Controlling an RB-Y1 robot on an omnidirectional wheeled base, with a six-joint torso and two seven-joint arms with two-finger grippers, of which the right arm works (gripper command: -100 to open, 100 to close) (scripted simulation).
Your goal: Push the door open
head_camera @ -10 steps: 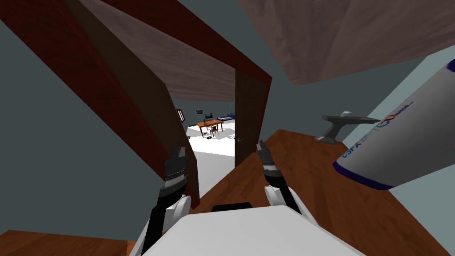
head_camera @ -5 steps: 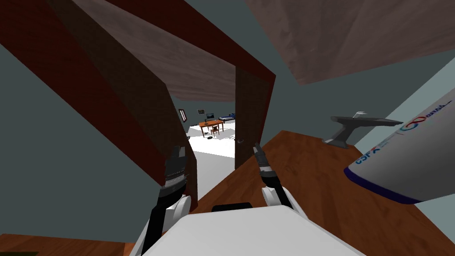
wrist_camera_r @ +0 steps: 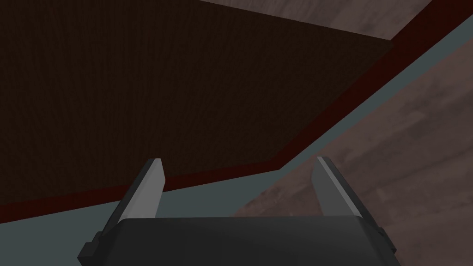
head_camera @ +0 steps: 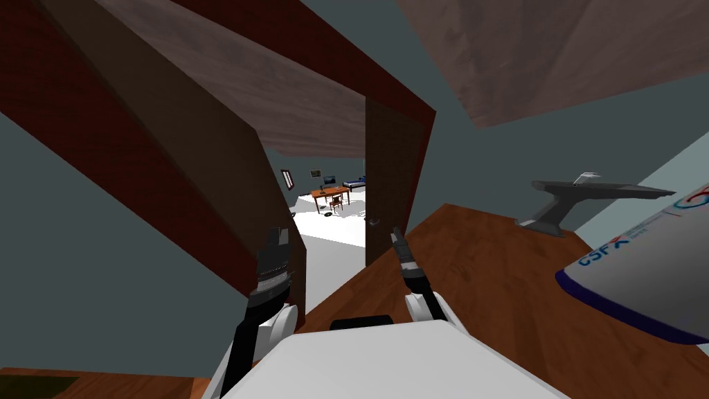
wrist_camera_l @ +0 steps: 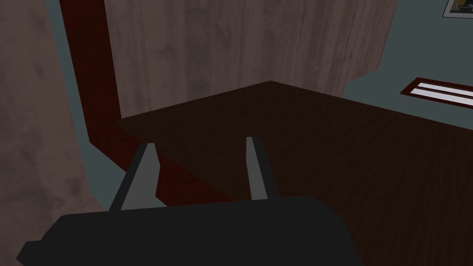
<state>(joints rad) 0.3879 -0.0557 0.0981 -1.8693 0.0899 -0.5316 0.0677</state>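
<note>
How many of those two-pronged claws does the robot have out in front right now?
2. The left gripper is by the dark brown panel on the left; the right gripper points at the door near its handle. Both are open.

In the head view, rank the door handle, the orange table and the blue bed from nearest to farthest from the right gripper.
1. Door handle: on the door, just beside the right gripper.
2. Orange table: through the doorway, in the room beyond.
3. Blue bed: farthest back, behind the table.
</note>
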